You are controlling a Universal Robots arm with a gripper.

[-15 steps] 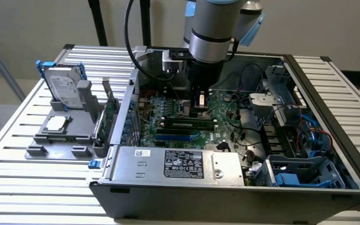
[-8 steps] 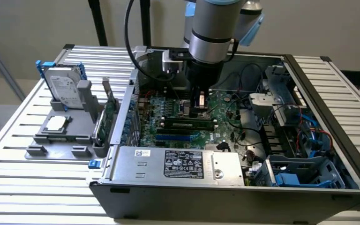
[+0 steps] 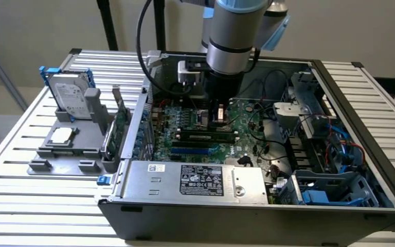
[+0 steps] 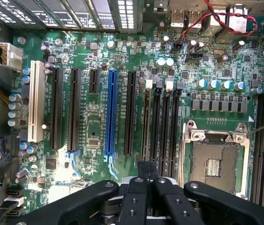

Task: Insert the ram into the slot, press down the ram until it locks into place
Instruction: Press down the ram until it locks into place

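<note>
The gripper (image 4: 147,176) hangs above the motherboard (image 4: 99,136) w/ fingers (image 4: 141,171) together, holding nothing I can see. The ram (image 3: 204,137) stands upright in the slot (image 3: 204,141) near the PC case (image 3: 252,211) middle. Insert seems done; whether it is locked, I cannot tell.

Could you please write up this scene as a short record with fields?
Setting: open grey metal computer case on a slatted table
Gripper: black gripper low over the green motherboard, fingers together
Ram: long green ram stick with a pale label stands in a socket, just in front of the gripper; locked or not, cannot tell
Slot: long narrow black memory slots beside the square metal processor socket
Outside the case: silver hard drive upright in a grey holder, on the exterior view's left
</note>
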